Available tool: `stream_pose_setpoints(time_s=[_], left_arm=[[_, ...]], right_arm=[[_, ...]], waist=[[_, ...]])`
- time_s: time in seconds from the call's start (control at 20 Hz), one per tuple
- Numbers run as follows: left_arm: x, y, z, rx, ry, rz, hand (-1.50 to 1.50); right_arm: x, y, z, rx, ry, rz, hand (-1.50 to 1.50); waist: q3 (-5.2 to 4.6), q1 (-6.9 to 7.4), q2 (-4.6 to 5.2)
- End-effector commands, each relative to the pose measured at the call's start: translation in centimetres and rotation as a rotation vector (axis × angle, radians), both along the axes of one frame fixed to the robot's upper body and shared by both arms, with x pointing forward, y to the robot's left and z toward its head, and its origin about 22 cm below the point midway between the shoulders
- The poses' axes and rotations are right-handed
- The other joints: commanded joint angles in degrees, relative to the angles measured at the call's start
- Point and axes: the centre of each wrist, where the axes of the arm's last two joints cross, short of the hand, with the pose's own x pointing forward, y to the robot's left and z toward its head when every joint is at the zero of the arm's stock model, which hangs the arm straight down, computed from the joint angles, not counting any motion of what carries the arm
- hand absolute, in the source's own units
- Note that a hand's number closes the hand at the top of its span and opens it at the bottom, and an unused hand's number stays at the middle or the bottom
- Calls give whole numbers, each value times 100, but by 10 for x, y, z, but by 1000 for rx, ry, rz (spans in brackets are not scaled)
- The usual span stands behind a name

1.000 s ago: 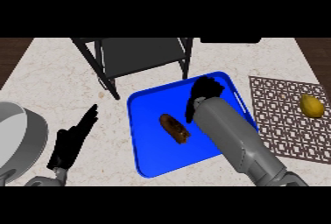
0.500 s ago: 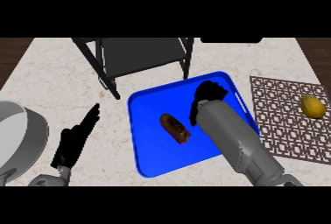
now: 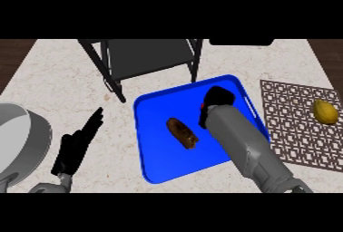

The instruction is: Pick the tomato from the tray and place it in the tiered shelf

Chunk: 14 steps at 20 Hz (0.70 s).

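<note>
The step in hand is the pick. The right hand is down over the far part of the blue tray, its fingers curled over something. A small sliver of red shows at the hand's left edge, just under the fingers; that is probably the tomato, though the hand hides nearly all of it, so I cannot say for certain that the fingers have closed round it.

If the grasp is made, the next move calls for a lift clear of the tray rim and a carry up and to the left to the shelf, which stands just beyond the tray.

A brown oblong item lies mid-tray, apart from the hand. The left hand rests on the counter left of the tray, fingers straight.
</note>
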Motion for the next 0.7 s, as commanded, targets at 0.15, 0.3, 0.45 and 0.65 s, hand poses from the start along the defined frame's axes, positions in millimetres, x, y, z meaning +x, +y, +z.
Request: stream_pose_setpoints(time_s=[0.15, 0.3, 0.45, 0.65], left_arm=[[2, -2, -4, 15, -4, -9, 0], [9, -5, -3, 14, -3, -16, 0], [-6, -6, -9, -11, 16, 3, 0], [-1, 2, -5, -3, 15, 29, 0]], right_arm=[[-8, 4, -10, -4, -45, 26, 150], [-6, 4, -10, -42, -120, 18, 150], [0, 9, 6, -38, -142, 101, 150], [-39, 33, -5, 112, -205, 441, 150]], waist=[[16, 17, 30], [17, 57, 45], [15, -59, 8], [16, -143, -53]])
